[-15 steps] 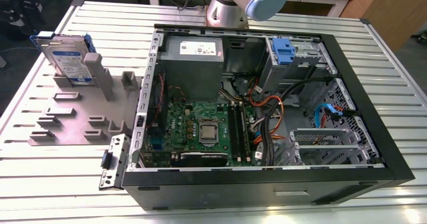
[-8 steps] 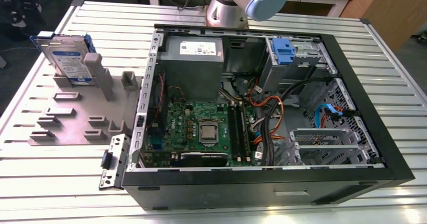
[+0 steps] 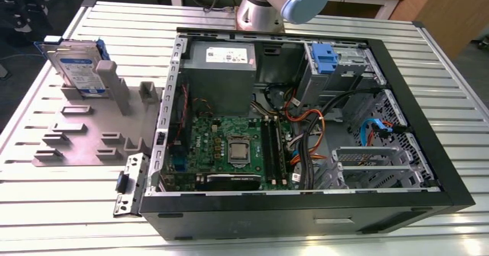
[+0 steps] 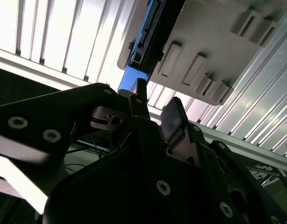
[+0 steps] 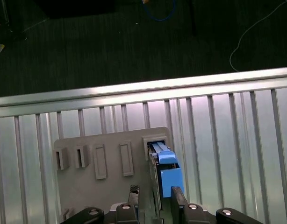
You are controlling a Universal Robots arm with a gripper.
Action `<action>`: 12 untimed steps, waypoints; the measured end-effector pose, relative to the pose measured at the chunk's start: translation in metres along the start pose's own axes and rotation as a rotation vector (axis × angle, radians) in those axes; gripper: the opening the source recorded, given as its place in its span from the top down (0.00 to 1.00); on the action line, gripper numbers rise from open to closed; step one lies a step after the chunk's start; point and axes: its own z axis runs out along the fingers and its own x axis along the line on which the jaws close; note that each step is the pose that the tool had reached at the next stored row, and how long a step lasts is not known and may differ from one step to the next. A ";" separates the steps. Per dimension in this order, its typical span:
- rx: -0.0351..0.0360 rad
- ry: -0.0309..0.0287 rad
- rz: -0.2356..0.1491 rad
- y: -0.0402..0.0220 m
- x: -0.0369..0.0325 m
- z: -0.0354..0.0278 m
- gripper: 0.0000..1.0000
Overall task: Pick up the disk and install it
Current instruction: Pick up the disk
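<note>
On the slatted metal counter (image 3: 443,95), flat silver-grey disk (image 3: 77,70) (blue side rails) upright in grey plastic rack (image 3: 84,124), black fingers (image 5: 133,191) parted, empty, overhead

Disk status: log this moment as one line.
disk: upright in grey holder | gripper: open, above disk, not touching | computer case: side open

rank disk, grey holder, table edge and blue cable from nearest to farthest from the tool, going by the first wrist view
From the tool:
1. disk, straight ahead, standing on edge.
2. grey holder, beneath the disk.
3. table edge, beyond the holder.
4. blue cable, lying well past the table edge.
</note>
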 end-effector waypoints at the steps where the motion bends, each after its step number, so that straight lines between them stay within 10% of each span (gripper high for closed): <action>1: 0.0000 0.0000 0.000 0.0000 0.0000 0.0000 0.60; 12: 0.0000 0.0000 0.000 0.0000 0.0000 0.0002 0.53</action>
